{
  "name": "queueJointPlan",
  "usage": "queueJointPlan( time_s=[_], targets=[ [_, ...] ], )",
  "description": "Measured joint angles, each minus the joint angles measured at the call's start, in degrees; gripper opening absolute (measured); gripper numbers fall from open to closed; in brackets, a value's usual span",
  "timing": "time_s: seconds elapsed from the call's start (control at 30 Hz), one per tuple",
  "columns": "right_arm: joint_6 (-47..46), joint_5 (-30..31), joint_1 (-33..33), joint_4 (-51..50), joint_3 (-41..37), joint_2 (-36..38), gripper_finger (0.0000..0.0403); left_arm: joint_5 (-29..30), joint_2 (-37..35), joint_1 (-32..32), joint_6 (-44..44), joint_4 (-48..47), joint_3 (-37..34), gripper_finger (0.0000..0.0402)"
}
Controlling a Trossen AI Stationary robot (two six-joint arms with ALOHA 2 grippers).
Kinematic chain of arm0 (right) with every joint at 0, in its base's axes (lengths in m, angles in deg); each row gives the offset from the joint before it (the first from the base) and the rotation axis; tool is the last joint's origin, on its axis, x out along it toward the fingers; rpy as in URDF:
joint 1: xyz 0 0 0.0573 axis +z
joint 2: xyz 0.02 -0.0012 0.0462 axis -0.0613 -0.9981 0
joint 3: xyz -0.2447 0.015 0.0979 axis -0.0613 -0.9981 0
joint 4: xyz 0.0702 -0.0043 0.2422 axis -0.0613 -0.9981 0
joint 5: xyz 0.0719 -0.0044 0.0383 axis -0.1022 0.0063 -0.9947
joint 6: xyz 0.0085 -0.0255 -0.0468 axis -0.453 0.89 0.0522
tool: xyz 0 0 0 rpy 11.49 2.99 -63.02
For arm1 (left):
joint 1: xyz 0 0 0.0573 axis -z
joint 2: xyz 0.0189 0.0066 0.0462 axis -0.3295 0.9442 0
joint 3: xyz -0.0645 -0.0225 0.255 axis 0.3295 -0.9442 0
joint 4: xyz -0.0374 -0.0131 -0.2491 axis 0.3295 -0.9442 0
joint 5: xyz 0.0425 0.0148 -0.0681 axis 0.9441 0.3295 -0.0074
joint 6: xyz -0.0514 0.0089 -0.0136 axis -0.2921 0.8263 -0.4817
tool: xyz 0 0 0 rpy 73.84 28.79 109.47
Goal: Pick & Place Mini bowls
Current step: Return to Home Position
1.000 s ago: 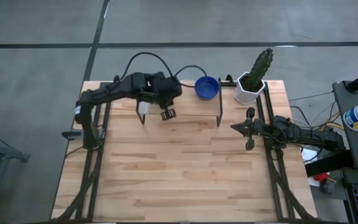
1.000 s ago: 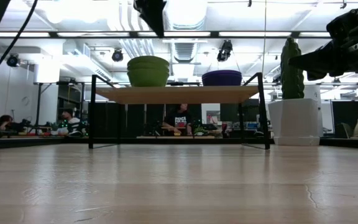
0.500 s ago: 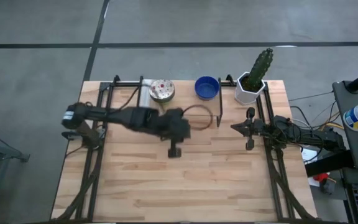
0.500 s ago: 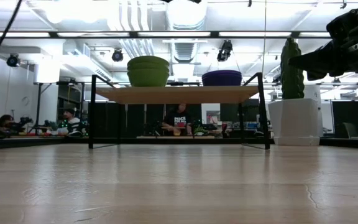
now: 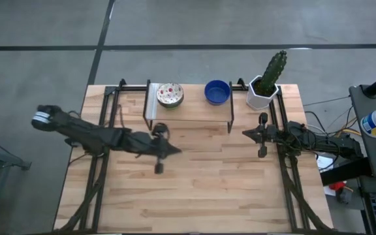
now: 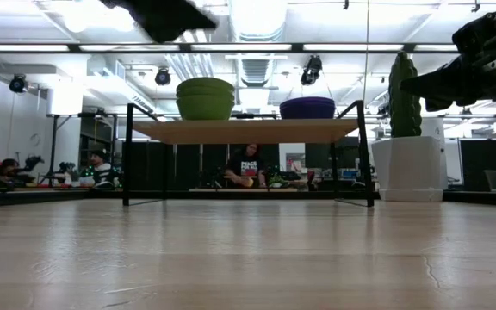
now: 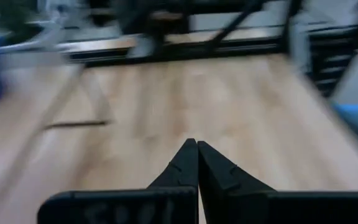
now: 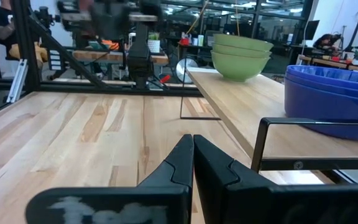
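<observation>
Closest in, bare wood counter (image 5: pixel 194 196). Over its left-middle, in front of the shelf, hangs the left claw (image 5: pixel 158 168). It's clenched on nothing: the left wrist view has its two fingertips (image 7: pixel 183 163) pressed together. The right claw (image 5: pixel 245 134) sits toward the counter's right side, near the shelf's front right leg. It points across the counter, also pinched tight w/ nothing in it.

Next back is the shelf (image 5: pixel 194 109), a wood top on a black wire frame at the counter's far edge. All the bowls are up on it, apart from both claws. The green mini bowls (image 5: pixel 170 94) are nested in a stack on the left part. The blue mini bowls (image 5: pixel 217 91) are nested on the right part, by the corner.

From above, only the top green bowl's inside shows: cream w/ red & green specks. The low & right wrist views show what the top-down one can't, i.e. the outer walls. These look plain green on that stack (image 8: pixel 241 56), w/ rims layered one over another. The blue ones (image 8: pixel 334 93) are solid blue outside too.

Just right of the shelf, a white hex pot (image 5: pixel 262 98) holds a cactus (image 5: pixel 276 68), upright.

Furthest off, low & right wrist views: people (image 6: pixel 248 166) seated in the room behind.
</observation>
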Motion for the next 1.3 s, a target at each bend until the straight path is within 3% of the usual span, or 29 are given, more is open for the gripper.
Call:
queueJointPlan(
  time_s=[0.13,0.2,0.43,0.53,0.87,1.13,1.3],
  targets=[
    [0.1,0.0,0.0,0.0,0.0,0.0,0.0008,7.9,-7.5,0.1,-3.9,1.3,-9.6,0.0000],
    [0.0,0.0,0.0,0.0,0.0,0.0,0.0008,7.9,-10.9,0.0,-5.1,1.6,-14.2,0.0000],
    [0.1,0.0,0.0,0.0,0.0,0.0,0.0008,-5.7,-22.7,-0.4,0.1,18.5,-28.3,0.0000],
    [0.1,0.0,0.0,0.0,0.0,0.0,0.0008,-6.2,-28.9,-1.1,0.9,18.6,-32.2,0.0000],
    [0.1,0.0,0.0,0.0,0.0,0.0,0.0008,-4.7,-47.8,-1.6,0.4,5.9,-35.7,0.0000],
    [0.0,0.0,0.0,0.0,0.0,0.0,0.0008,-4.7,-56.3,-1.6,0.9,7.9,-41.3,0.0000],
    [0.1,0.0,0.0,0.0,0.0,0.0,0.0008,-1.4,-62.4,-1.7,0.6,9.1,-44.2,0.0000]
  ],
)
